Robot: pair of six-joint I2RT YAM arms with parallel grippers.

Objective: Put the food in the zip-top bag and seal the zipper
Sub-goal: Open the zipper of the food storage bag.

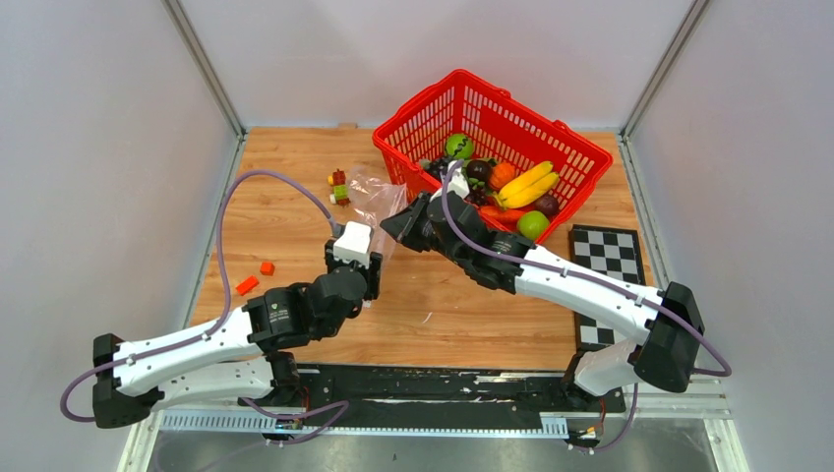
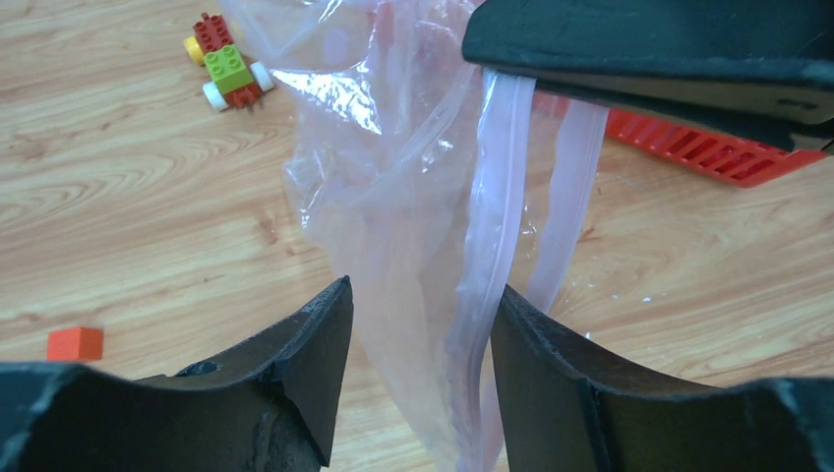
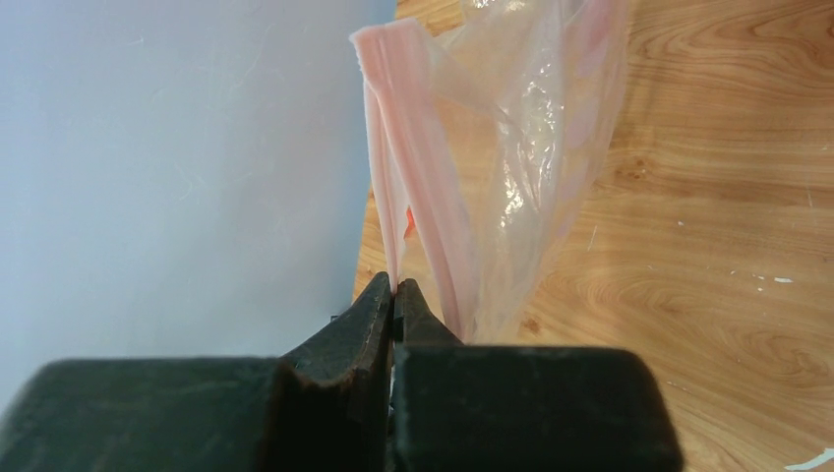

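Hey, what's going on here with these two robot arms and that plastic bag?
The right end effector is pinched shut on the pinkish press-seal strip of the clear crinkly zip-top bag, holding the bag's mouth up. The left end effector is open, with part of that strip hanging between its jaws, not gripped. The toy fruits and vegetables sit in the red plastic mesh basket, and the bag looks empty.

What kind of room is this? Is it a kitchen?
Likely a robot lab test booth, not a kitchen: two white robot arms fixed at a wooden table, plain grey walls close around, and a black-and-white checkerboard card.
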